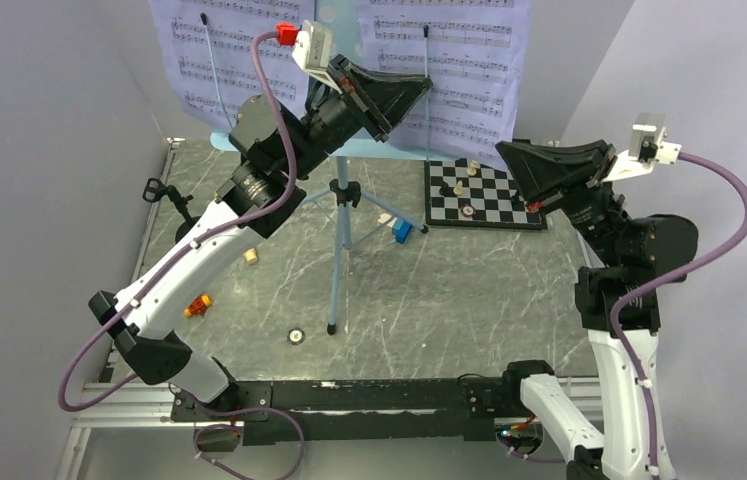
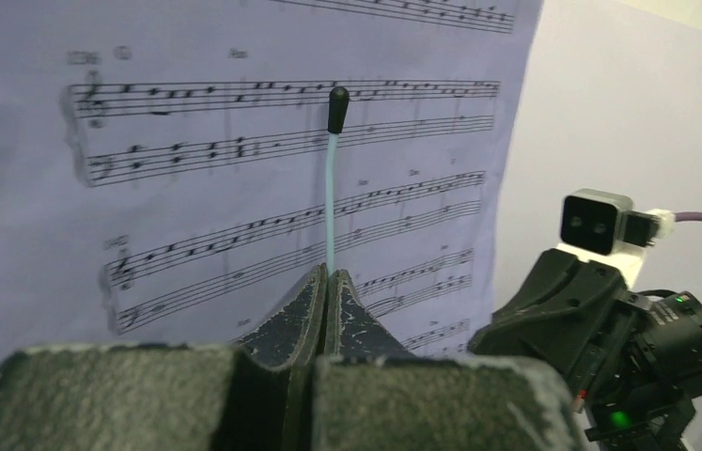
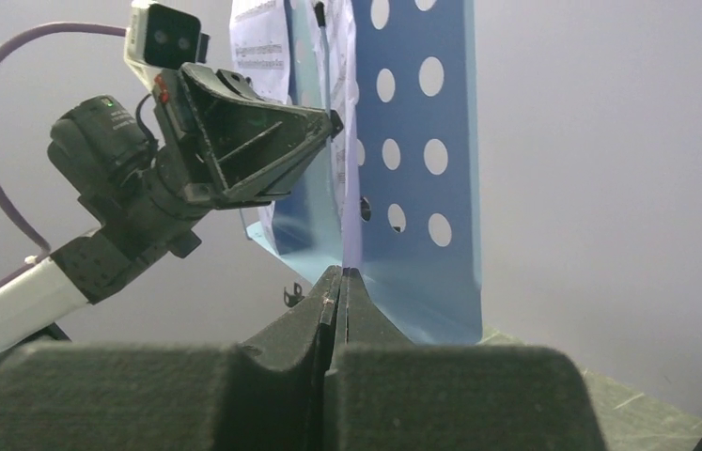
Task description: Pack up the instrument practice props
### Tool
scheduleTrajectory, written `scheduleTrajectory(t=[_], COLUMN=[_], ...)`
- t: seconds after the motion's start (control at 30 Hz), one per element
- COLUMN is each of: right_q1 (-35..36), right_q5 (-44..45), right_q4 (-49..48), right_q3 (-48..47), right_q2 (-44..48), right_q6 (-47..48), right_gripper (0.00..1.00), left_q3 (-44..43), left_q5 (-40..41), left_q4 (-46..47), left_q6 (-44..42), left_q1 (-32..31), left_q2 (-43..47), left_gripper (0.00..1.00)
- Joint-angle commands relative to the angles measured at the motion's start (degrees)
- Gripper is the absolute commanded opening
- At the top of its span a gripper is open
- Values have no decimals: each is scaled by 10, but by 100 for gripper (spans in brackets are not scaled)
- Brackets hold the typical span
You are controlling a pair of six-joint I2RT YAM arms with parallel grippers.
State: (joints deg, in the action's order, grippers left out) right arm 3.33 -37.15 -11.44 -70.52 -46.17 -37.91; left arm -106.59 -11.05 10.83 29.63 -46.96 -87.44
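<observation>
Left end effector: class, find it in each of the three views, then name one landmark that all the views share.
Top external: left end effector at upper centre, tip against the lavender sheet music.
Left wrist: bottom centre, shut, pointing at the pages.
Right wrist: upper left, tip by the pages' edge.
Shared landmark: the sheet music on the light-blue music stand.

Just past the scuffed, matt black fingers (image 2: pixel 304 315) hang matt lavender paper pages (image 2: pixel 234 188). Behind them is a smooth, light-blue stand (image 3: pixel 422 188), seemingly painted metal; below lies a marbled grey table (image 1: pixel 449 290), faintly glossy.
</observation>
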Motion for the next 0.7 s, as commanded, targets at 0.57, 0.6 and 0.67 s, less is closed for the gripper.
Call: scheduleTrajectory(t=[0.57,0.6,0.67], right_q1=[55,55,56], right_q5=[-12,-9,0], right_q4=[67,71,82], right_q3=[-72,-67,-56], right_q2=[127,135,152], right_q6=[37,38,40], right_gripper=[0,0,0], left_q3=[69,76,95], left_q5=[41,42,44], left_q4=[39,41,46], left_q6=[-7,-5,-1], left_q1=[-1,-1,-1], left_q2=[41,47,57], left_gripper=[38,45,52])
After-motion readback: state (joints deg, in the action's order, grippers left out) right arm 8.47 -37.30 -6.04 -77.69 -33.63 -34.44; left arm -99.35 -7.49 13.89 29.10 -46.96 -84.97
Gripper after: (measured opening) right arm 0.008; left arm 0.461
